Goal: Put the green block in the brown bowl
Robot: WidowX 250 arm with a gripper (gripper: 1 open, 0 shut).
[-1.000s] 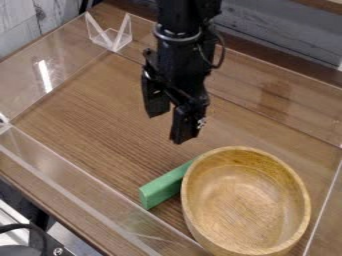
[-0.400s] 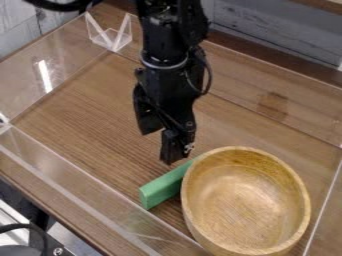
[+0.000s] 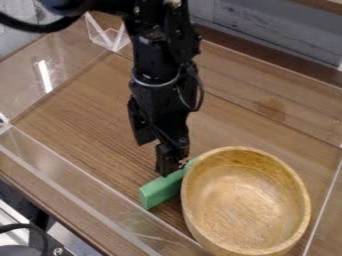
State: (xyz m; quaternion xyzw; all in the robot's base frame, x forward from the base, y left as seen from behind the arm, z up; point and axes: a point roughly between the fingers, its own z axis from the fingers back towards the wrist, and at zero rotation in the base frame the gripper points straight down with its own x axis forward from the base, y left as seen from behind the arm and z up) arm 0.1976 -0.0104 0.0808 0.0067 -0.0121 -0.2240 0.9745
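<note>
The green block (image 3: 160,189) lies flat on the wooden table, its far end against the left rim of the brown bowl (image 3: 247,205). The bowl is a wide light-brown wooden one at the lower right, and nothing is inside it. My black gripper (image 3: 155,152) points straight down just above the block's far end, close to the bowl's rim. Its fingers stand open with nothing between them. One finger (image 3: 166,160) hangs lower in the picture and hides a little of the block's far end.
A clear plastic wall (image 3: 54,165) fences the table on the left and front sides. A small clear stand (image 3: 110,35) sits at the back left. Bare wood (image 3: 80,110) stretches left of the arm.
The gripper has come down and toward the camera, moving left in the picture, from above the table to just over the block's far end. Block and bowl have not moved.
</note>
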